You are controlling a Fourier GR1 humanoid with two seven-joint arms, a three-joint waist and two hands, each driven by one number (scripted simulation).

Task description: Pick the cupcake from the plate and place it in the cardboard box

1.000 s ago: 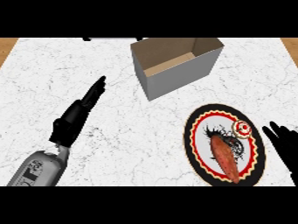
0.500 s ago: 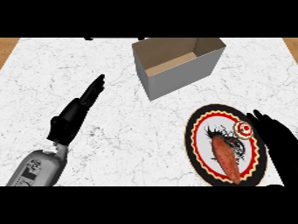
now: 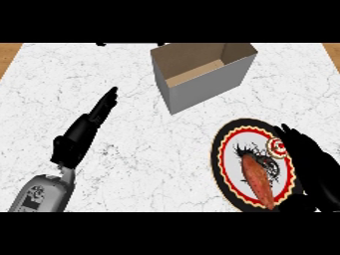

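The cardboard box (image 3: 202, 74) stands open-topped at the back middle of the white marble counter (image 3: 143, 149). A round plate (image 3: 230, 169) with a red and black rim lies at the front right. On it sits the cupcake (image 3: 256, 178), showing as a long reddish-brown shape with a small red-and-white disc beside its far end. My right hand (image 3: 316, 167) is open over the plate's right rim, fingers stretched toward the far side, just right of the cupcake and hiding that rim. My left hand (image 3: 84, 130) is open at the left, holding nothing.
Wooden floor shows beyond the counter's left and right edges. Bare marble lies between the box and the plate and across the counter's middle.
My right hand has moved left and forward, from beside the plate to over its right rim, close to the cupcake. The left hand, the box and the plate have not moved.
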